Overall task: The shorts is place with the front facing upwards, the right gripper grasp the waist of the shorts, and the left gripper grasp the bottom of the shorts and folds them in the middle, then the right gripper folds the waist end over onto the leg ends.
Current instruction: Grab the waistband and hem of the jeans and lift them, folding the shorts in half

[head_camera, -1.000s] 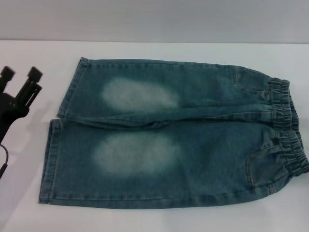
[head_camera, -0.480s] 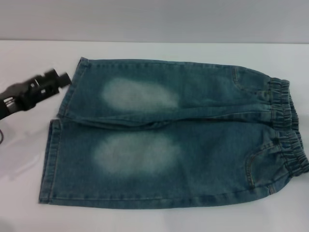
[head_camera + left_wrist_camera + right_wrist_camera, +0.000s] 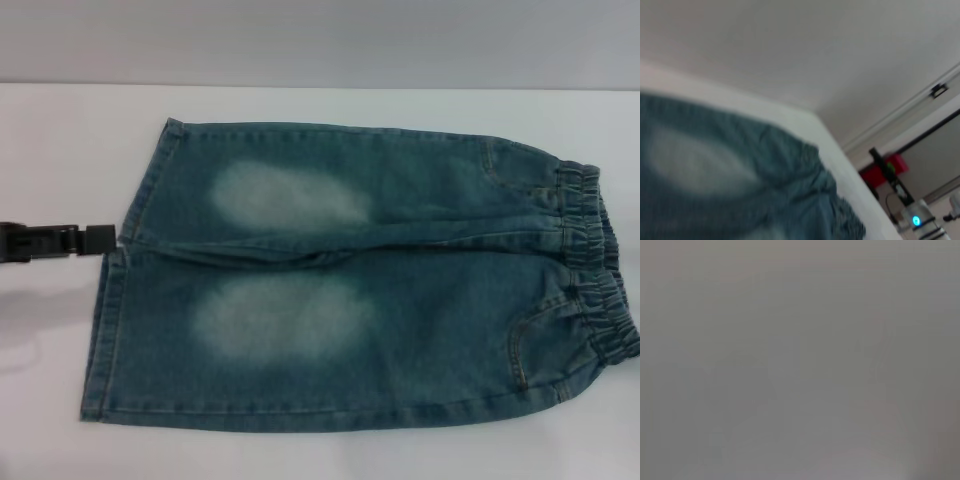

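Observation:
The shorts (image 3: 420,300) lie flat and front up on the white table (image 3: 60,400), two pale oval patches showing. The ruffled waist (image 3: 592,262) is at the right. The bottom of the shorts (image 3: 100,335) with its flat hems is at the left. My left gripper (image 3: 98,239) hovers level at the left, its tip at the hem line where the two leg ends meet. The left wrist view looks along the denim (image 3: 715,170) toward the gathered waist (image 3: 842,217). My right gripper is out of view; its wrist view is blank grey.
Bare table surrounds the shorts on the left, far side and near side. A grey wall (image 3: 320,40) rises behind the table. Beyond the table's edge the left wrist view shows a red object (image 3: 882,170) and a device with a blue light (image 3: 916,220).
The left gripper has swung down and toward the shorts, from raised and splayed at the far left to hovering level with its tip at the leg hems. The shorts have not moved.

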Motion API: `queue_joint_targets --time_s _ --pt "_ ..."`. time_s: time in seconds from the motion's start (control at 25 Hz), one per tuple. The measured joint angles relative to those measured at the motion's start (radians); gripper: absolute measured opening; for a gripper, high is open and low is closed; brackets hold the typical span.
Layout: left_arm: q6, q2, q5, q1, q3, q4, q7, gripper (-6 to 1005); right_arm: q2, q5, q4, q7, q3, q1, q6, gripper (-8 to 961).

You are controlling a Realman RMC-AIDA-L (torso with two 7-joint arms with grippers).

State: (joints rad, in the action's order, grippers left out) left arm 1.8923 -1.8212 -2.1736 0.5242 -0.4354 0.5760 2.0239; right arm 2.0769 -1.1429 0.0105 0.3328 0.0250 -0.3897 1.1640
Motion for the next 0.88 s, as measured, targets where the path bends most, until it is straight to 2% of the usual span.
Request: queue_joint_targets --time_s 0.12,0.36,0.64,0.88 --pt "-0.001 0.009 -0.006 -0.003 -0.045 0.023 0.133 830 0.000 0.000 -0.024 0.000 0.000 0.005 -0.030 750" --pt "-0.024 0.007 -0.074 -0.014 -0.059 0.031 0.261 830 -0.002 0.000 -0.052 0.000 -0.004 0.008 -0.072 750" --pt "-0.060 -0.006 -0.160 -0.022 -0.061 0.025 0.296 830 -0.003 0.000 -0.066 0.000 -0.004 0.000 -0.096 748" --pt "-0.071 -0.013 -0.178 -0.039 -0.062 0.026 0.295 831 -0.004 0.005 -0.073 0.000 -0.007 -0.002 -0.107 749"
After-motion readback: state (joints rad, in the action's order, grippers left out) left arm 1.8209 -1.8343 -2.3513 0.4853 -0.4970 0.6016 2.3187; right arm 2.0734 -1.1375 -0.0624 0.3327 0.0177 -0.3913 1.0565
